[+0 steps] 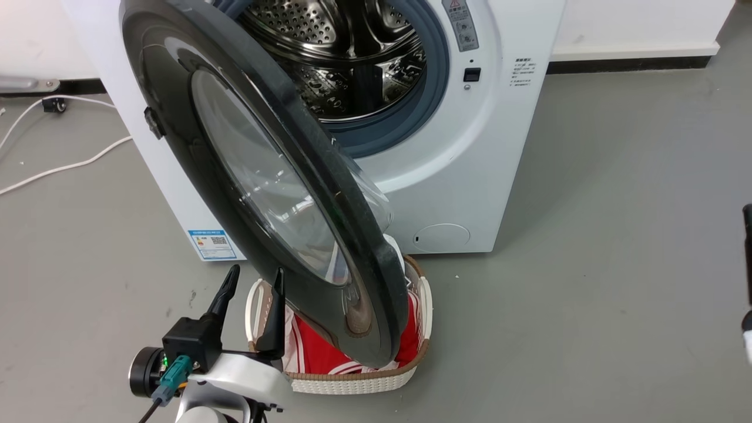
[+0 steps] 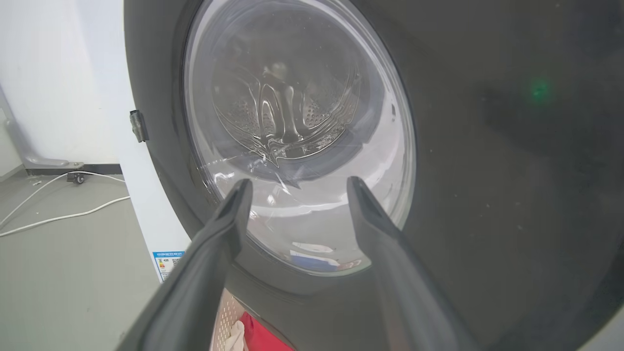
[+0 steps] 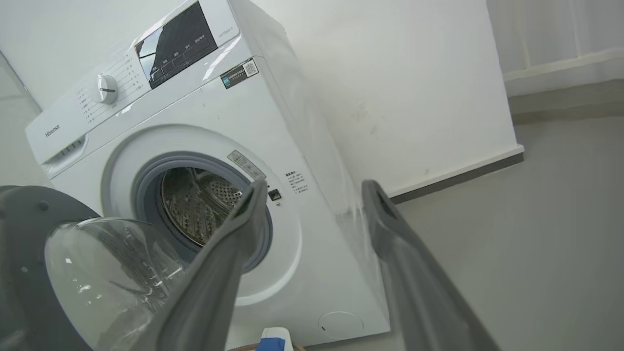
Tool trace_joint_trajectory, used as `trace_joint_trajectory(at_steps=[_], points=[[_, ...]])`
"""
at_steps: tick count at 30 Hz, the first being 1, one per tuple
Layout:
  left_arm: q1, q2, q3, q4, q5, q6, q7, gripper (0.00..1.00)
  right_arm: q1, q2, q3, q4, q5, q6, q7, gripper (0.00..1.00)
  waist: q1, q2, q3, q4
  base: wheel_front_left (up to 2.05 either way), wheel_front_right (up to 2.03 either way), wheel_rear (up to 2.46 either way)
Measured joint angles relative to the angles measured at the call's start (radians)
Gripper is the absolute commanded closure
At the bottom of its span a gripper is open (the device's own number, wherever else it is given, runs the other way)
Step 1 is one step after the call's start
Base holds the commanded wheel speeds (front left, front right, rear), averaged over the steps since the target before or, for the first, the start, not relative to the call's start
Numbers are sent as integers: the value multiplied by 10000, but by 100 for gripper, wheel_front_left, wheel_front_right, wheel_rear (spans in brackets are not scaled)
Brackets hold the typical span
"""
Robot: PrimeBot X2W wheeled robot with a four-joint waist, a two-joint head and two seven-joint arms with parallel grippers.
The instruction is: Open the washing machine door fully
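Soft, even light is falling everywhere — only faint shadows are lying on the floor (image 1: 617, 235). Pale glare is streaking the washing machine door (image 1: 264, 176), and the wrist views are bowing at their edges.

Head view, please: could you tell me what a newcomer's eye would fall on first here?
The glossy black washing machine door stands half open across the middle, hanging over a white basket of red cloth. Behind it gapes the steel drum of the white washing machine. The left gripper, fingers open, points up at lower left, beside the basket.
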Motion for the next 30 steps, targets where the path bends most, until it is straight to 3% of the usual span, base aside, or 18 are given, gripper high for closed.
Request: trace_joint_trajectory(at_steps=[4,5,6,9,12,18,30], points=[[56,17,73,2,42,0,0,0,544,1179,-1118,-951,-3089,0,571,0,0,0,-45,-43,0,0,0],[56,17,73,2,42,0,0,0,544,1179,-1118,-951,-3089,0,571,0,0,0,-45,-43,0,0,0],[68,25,113,-8,44,2,0,0,771,1877,-1532,-1691,-4638,0,1172,0,0,0,-46,-54,0,0,0],[71,56,171,-6,44,2,0,0,1137,2926,-1718,-2575,-6057,13,1985,0,0,0,-41,-58,0,0,0],[70,77,194,38,44,4,0,0,1525,3517,-1599,-2869,-7079,13,2393,0,0,0,-72,-41,0,0,0],[71,71,209,90,58,12,0,0,2121,4123,-1164,-2393,-8019,13,2182,0,0,0,-151,42,0,0,0],[112,63,247,192,54,17,0,0,2176,4234,-857,-2100,-8146,13,1845,0,0,0,-199,36,0,0,0]])
